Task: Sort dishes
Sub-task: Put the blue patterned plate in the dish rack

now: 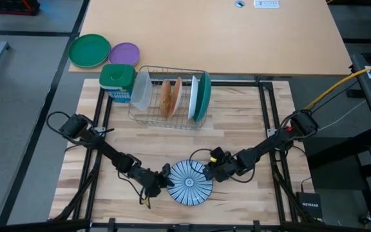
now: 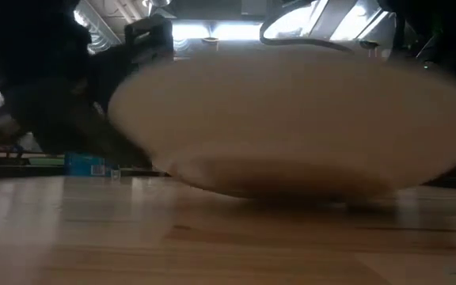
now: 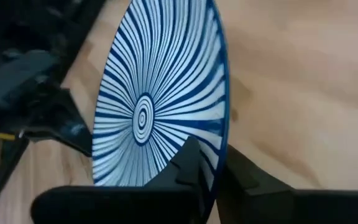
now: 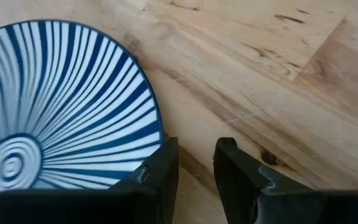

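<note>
While gripped, striped plate (image 1: pixel 191 182) between end effectors

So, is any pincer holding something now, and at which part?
The left pincer grips the blue-and-white striped plate at its rim, one finger on each face. The right pincer is open beside the opposite rim, holding nothing.

The blue-and-white striped plate (image 3: pixel 160 99) looks like glossy glazed ceramic with a smooth face, held tilted over a table (image 4: pixel 272 81) of matt, grained pale wood planks, while the dish rack (image 1: pixel 166 116) toward the table's far edge is thin shiny metal wire.
</note>
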